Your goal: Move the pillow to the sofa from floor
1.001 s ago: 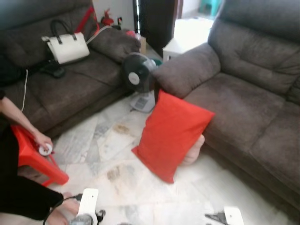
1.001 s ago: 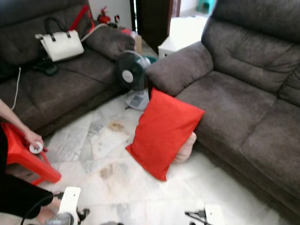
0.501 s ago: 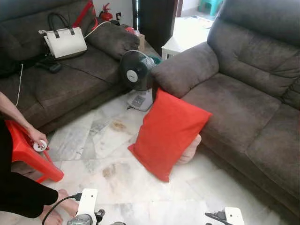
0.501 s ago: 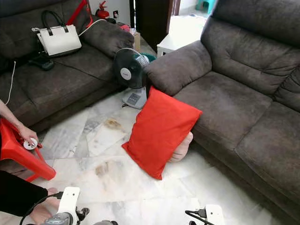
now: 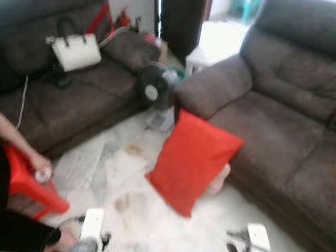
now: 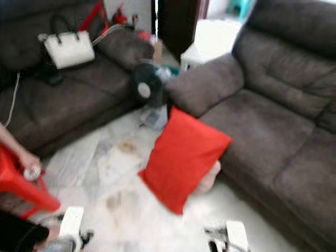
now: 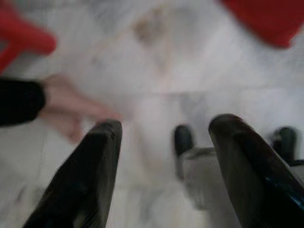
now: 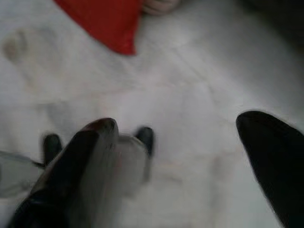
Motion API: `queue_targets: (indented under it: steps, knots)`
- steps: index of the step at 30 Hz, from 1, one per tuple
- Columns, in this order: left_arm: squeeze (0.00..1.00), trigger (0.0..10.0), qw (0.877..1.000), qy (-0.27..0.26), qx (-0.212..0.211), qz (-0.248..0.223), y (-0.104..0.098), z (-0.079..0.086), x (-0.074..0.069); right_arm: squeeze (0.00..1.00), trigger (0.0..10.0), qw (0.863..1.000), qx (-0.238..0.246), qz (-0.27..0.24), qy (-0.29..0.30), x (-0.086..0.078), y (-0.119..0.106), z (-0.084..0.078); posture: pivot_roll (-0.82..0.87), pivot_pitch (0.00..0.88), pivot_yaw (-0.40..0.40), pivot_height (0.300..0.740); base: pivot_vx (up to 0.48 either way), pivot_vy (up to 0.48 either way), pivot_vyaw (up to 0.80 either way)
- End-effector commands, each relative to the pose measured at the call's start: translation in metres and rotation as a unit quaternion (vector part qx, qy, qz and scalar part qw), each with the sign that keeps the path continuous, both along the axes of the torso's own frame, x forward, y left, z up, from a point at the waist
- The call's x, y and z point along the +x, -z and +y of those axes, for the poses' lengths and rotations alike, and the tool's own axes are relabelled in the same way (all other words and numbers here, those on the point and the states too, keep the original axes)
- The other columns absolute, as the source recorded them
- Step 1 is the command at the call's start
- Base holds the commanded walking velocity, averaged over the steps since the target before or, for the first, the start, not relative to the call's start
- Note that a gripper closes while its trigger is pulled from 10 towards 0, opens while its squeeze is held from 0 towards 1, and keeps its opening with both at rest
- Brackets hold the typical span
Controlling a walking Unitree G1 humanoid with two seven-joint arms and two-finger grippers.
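Camera shifted; pillow point(image 5: 193, 154) beyond grippers.

Head views look down at the pillow point(image 5: 193, 154); wrist views face marble floor point(image 8: 190, 95) nearby.

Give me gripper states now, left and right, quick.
Left gripper: open, empty, above the floor.
Right gripper: open, empty, short of the red pillow.
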State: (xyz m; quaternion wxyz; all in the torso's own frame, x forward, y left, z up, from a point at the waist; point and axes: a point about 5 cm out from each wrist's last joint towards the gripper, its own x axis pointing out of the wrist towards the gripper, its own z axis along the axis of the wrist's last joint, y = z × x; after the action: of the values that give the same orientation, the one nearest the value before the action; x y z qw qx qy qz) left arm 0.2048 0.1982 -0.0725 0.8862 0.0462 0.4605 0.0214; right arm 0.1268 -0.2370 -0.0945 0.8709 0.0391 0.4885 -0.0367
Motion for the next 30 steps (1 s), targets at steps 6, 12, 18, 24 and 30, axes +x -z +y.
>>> queue_targets:
  steps: [6,12,18,24,30]
  knots:
    - [0.00,10.0,1.000,-0.011,0.003,0.012,0.0025,0.0066,-0.0062,0.00,10.0,1.000,0.008,-0.004,0.000,0.0064,-0.0008,0.0045,0.15,0.044,-0.040,0.740,0.346,0.000,-0.53]
    - [0.00,10.0,1.000,-0.011,0.002,0.012,0.0026,0.0066,-0.0065,0.00,10.0,1.000,0.004,-0.003,-0.003,0.0063,-0.0008,0.0042,0.15,0.048,-0.040,0.740,0.351,0.000,-0.74]
    - [0.00,10.0,1.000,-0.012,0.002,0.013,0.0027,0.0067,-0.0067,0.00,10.0,1.000,0.002,-0.003,-0.004,0.0065,-0.0009,0.0038,0.15,0.053,-0.041,0.740,0.354,0.000,0.00]
    - [0.00,10.0,1.000,-0.013,0.001,0.013,0.0026,0.0065,-0.0063,0.00,10.0,1.000,0.001,-0.005,-0.005,0.0069,-0.0012,0.0036,0.15,0.055,-0.040,0.740,0.359,0.000,0.00]
    - [0.00,10.0,1.000,-0.013,0.002,0.013,0.0024,0.0067,-0.0061,0.00,10.0,1.000,-0.001,-0.007,-0.009,0.0078,-0.0016,0.0036,0.16,0.058,-0.041,0.740,0.359,0.000,0.00]
